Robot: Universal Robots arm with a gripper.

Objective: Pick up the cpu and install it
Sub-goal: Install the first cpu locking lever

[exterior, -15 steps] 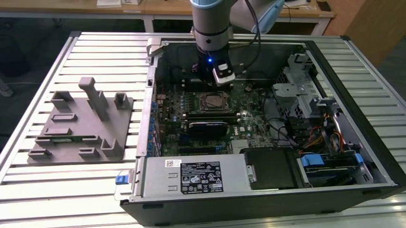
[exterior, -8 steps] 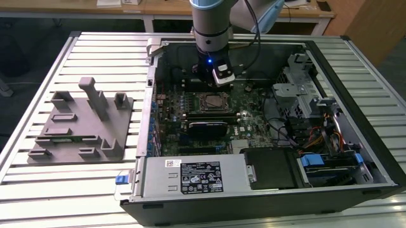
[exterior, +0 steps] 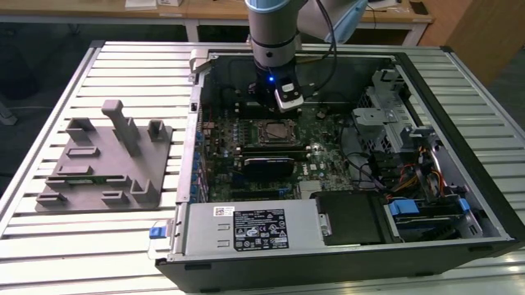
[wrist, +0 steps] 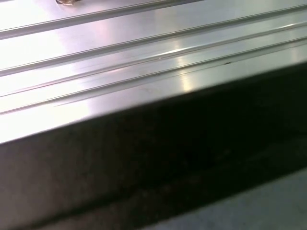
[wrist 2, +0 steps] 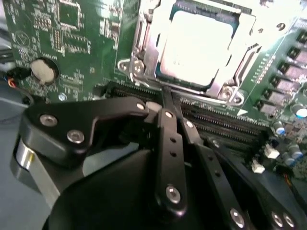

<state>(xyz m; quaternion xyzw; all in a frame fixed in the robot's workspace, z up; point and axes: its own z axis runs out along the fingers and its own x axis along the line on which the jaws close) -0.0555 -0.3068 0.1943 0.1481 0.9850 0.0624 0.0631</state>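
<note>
Arm: it reaches down from the top of the exterior view into the open computer case [exterior: 328, 153], with the gripper [exterior: 277, 106] hanging above the motherboard [exterior: 328, 160], just beyond the socket.

Jaws: in the second wrist view the gripper [wrist 2: 168, 96] shows its black fingers [wrist 2: 165, 143] drawn together to a narrow tip, with nothing between them (they touch neither chip nor frame).

Cpu: the cpu [wrist 2: 194, 45] lies flat in the motherboard socket [wrist 2: 144, 52], its silver top plate glaring bright, with the metal socket frame around it. In the exterior view it is the pale square [exterior: 273, 130] at the middle of the board, just below the gripper.

Board: a round coin cell [wrist 2: 44, 70] sits on the green board well to one side of the socket, and long dark slots [wrist 2: 225, 122] run between socket and fingertips.

Fixture tray: a grey plastic tray [exterior: 102, 166] rests on the ribbed metal worktop [exterior: 49, 233], at the exterior view's left of the case.

First wrist view: ribbed metal surface [wrist: 120, 48] above a dark edge.
</note>
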